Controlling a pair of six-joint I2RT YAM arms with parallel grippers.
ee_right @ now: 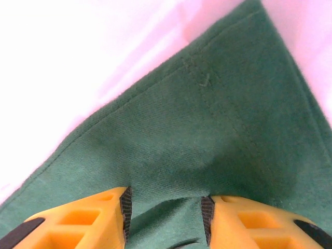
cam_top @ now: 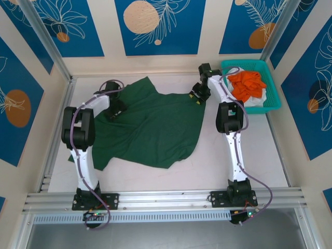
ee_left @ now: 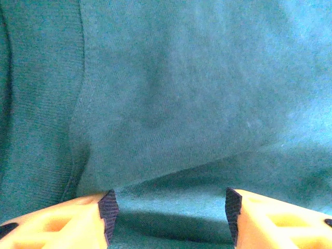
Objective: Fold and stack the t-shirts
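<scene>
Green t-shirt (cam_top: 150, 129) corner near teal basket (cam_top: 270, 107)

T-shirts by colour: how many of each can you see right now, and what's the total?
Dark green t-shirt: 1, spread on the table.
Orange t-shirt: 1 bunch, in the teal basket.
White t-shirt: 1 bunch, under the orange.
Total: 3, if each bunch is one shirt.

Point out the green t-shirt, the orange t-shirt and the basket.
green t-shirt (cam_top: 150, 129): top view, middle of cloth.
orange t-shirt (cam_top: 249, 83): top view, crumpled middle.
basket (cam_top: 273, 88): top view, right rim.
</scene>
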